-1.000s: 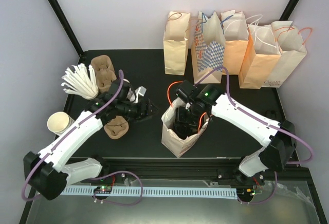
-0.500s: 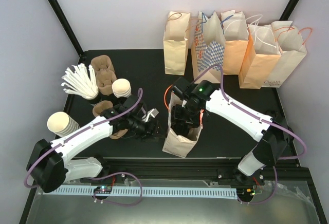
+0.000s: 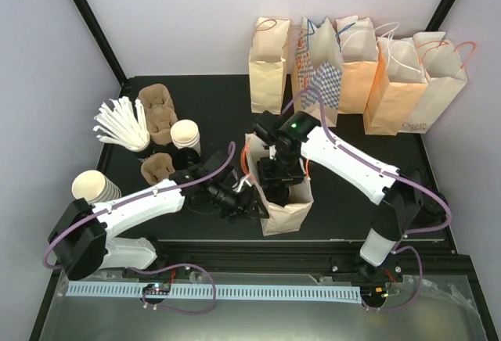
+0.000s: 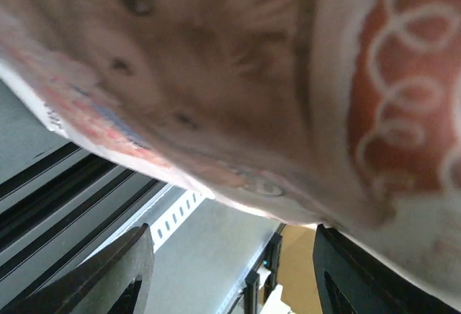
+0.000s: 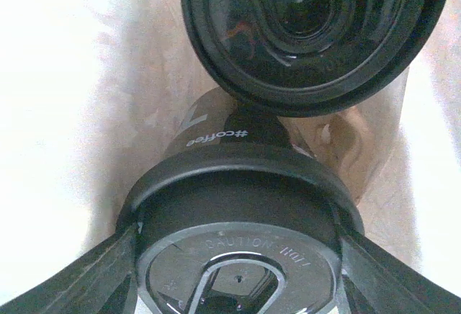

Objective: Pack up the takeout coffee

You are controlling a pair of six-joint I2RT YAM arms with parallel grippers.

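Note:
In the right wrist view my right gripper [image 5: 238, 240] is shut on the takeout coffee [image 5: 216, 135], one finger on each side of its black lid [image 5: 238, 271]; "#coffee" shows on the cup's side. A second black-lidded cup [image 5: 306, 26] sits just beyond it inside the paper bag [image 5: 65, 112]. From above, the right gripper [image 3: 278, 178] reaches down into the open brown bag [image 3: 288, 214] mid-table. My left gripper [image 3: 249, 202] is at the bag's left side. In its own view the left gripper [image 4: 230, 236] stands open, and the bag's wall [image 4: 216, 76] looms just past the fingertips.
Several paper bags [image 3: 352, 67] stand in a row at the back. At the left are a cup of wrapped straws [image 3: 121, 126], a cup stack [image 3: 95, 187], plain cream cups [image 3: 185, 132] and brown pulp carriers [image 3: 156, 110]. The table's front rail [image 3: 235, 290] runs below the arms.
My left arm has swung right from the carriers to the bag's left side, its jaws narrowing slightly. The right gripper has shifted left and stays inside the bag, which now stands more upright.

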